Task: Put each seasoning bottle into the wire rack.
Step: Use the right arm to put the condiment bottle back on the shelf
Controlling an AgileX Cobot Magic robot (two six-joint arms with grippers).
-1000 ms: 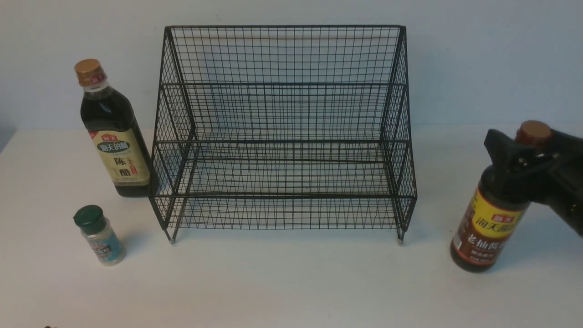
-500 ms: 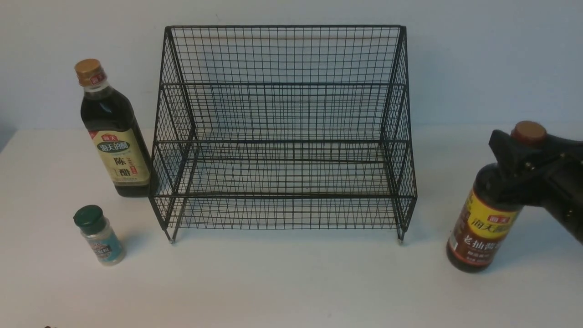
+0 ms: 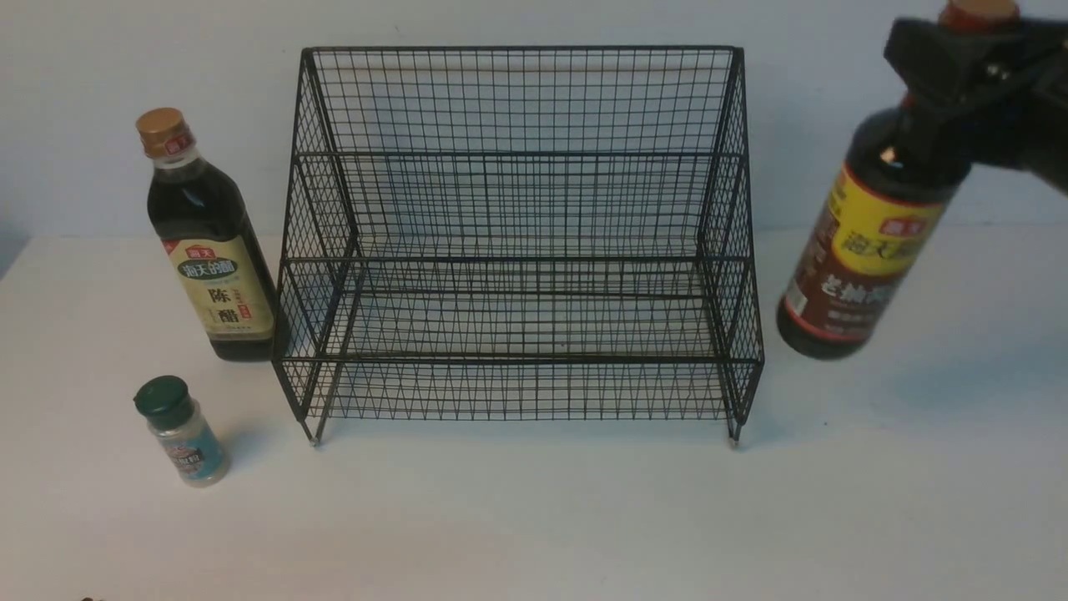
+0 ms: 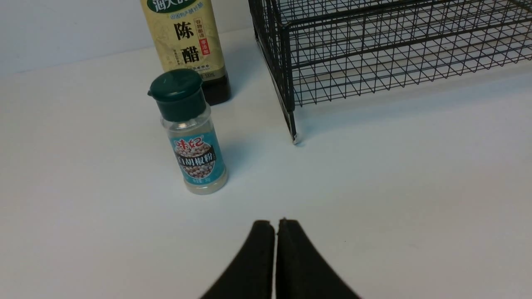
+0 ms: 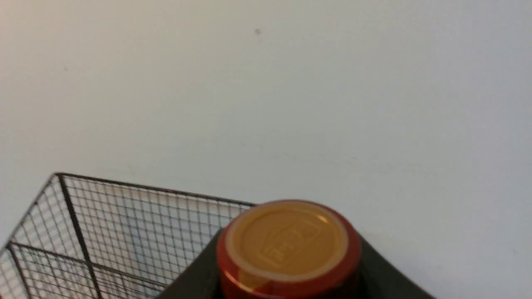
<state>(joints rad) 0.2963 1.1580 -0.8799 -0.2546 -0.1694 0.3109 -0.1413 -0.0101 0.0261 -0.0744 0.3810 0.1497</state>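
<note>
Front view: a black wire rack (image 3: 517, 48) stands mid-surface against a pale wall, both of its tiers empty. To its right the right hand (image 3: 943, 75) is clamped around the neck of the yellow-red label bottle (image 3: 868, 242), just under the cap. The bottle hangs clear of the white surface (image 3: 534, 517), slightly tilted, with its base swung toward the rack's right side but apart from it. Gripping at the neck likely leaves the body free to be lowered into a tier. On the rack's left the gold-capped bottle (image 3: 209, 250) stands upright just beside the mesh; the green-capped shaker (image 3: 182, 434) stands nearer the camera, apart from both (neither is in the rack yet).

Left wrist view: the left hand (image 4: 275, 232) has its two dark tips pressed together, holding nothing. It is low over the surface (image 4: 374, 187). The shaker (image 4: 191, 137) stands a little ahead of the tips and off to one side of their line; the gold-capped bottle (image 4: 187, 45) is behind it, and the rack's corner foot (image 4: 294, 137) is near.

Right wrist view: the held bottle's round cap (image 5: 286, 245) fills the lower middle, with dark fingers (image 5: 382, 286) on either side of it; the rack's top rim (image 5: 124, 186) shows beyond and below, against the wall; so the bottle sits high beside the rack, not over it.
</note>
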